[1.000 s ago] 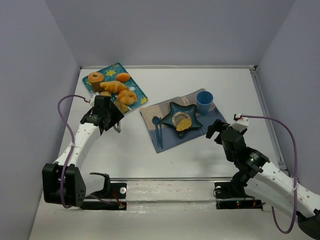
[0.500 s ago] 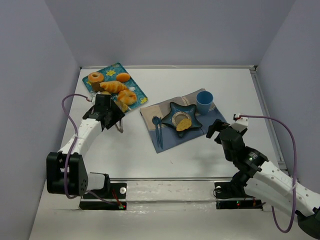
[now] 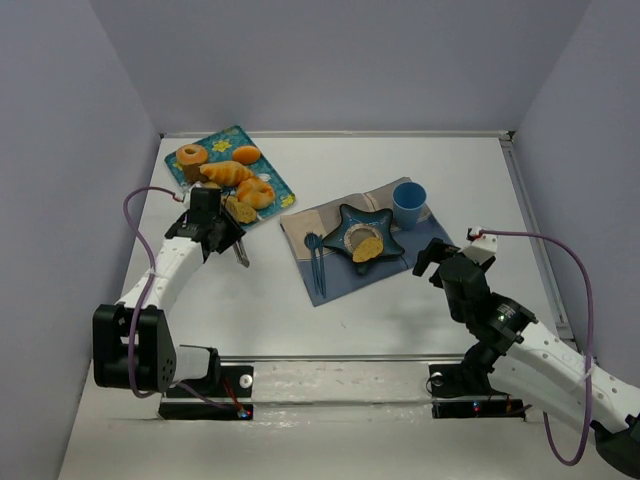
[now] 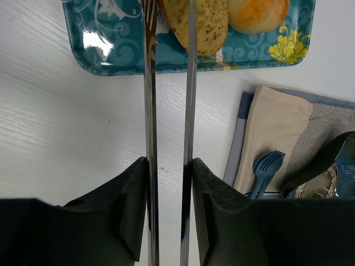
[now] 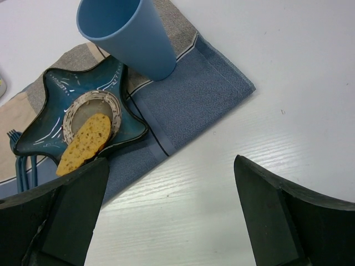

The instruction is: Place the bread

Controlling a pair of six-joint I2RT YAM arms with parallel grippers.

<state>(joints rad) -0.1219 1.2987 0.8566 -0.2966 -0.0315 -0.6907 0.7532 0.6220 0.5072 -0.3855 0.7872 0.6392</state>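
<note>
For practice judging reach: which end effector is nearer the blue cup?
Right. The right end effector is just short of the blue cup; the left end effector is far off by the tray.

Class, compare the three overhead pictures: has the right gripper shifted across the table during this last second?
No. The right gripper sits in the same spot as before, just off the right corner of the placemat.

A flat, oblong bread slice (image 4: 209,22), golden-brown and speckled, lies on the teal flower-patterned tray (image 4: 111,52), one end near the tray's edge.
</note>
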